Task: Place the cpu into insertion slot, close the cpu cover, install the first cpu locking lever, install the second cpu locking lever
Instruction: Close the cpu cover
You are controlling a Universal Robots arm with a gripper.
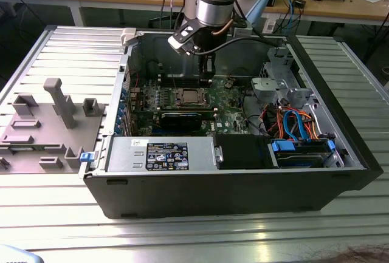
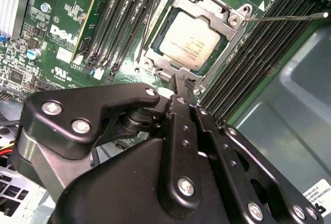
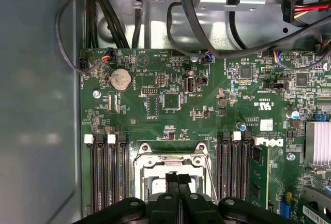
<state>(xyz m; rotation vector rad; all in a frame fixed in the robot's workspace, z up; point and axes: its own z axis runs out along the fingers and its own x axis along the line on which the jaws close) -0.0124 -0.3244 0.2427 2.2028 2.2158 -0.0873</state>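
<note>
**Metal table (image 1: 182,239) with an open computer case (image 1: 231,193) on it**

Nearest to us lies the metal table, and the computer case rests on top of it. On the exterior view's left, a grey plastic holder (image 1: 58,102) sits on the table beside the case. Inside the case we first meet a grey box with a sticker (image 1: 161,153), then a black card (image 1: 182,117). Just past the card, on the green board (image 3: 207,105), is the insertion slot (image 2: 149,58). The cpu (image 2: 189,43) lies flat in it. The cpu cover (image 2: 207,11) lies flat around the chip's edges. A thin silver lever (image 2: 284,17) pokes out from one corner. The gripper (image 2: 183,85) hangs just above the slot's edge. Its fingers (image 3: 172,182) are pressed together, and we see nothing between them. Wooden desks (image 1: 340,8) stand far behind.
</note>
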